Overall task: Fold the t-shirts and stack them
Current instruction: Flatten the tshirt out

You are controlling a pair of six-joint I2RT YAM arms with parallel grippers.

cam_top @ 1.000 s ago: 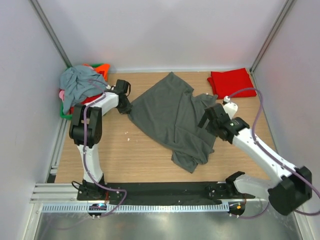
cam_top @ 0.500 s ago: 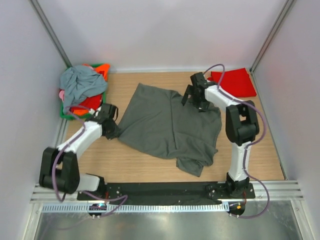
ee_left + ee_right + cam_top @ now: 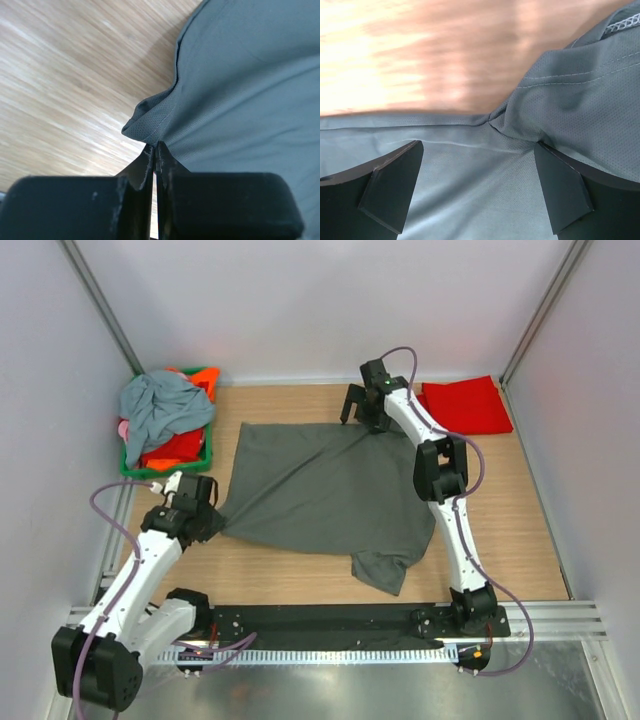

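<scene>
The large charcoal-grey t-shirt [image 3: 320, 490] lies spread on the wooden table, with its near-right part bunched. My left gripper [image 3: 213, 524] is shut on the shirt's left corner, and the left wrist view shows the fabric [image 3: 240, 90] pinched between the closed jaws of that gripper [image 3: 156, 148]. My right gripper [image 3: 363, 422] is at the shirt's far edge. In the right wrist view it [image 3: 477, 172] is open, its fingers wide apart just over the grey cloth [image 3: 570, 85] and holding nothing. A folded red t-shirt [image 3: 462, 403] lies at the back right.
A green basket [image 3: 207, 373] stands at the back left, holding a crumpled blue-grey shirt [image 3: 160, 405] and orange, red and pink ones. White walls enclose the table on three sides. A black rail [image 3: 330, 620] runs along the near edge.
My left gripper has pulled the shirt's left corner toward the near left. My right gripper has moved farther back and left along the far edge. The shirt lies wider and flatter.
</scene>
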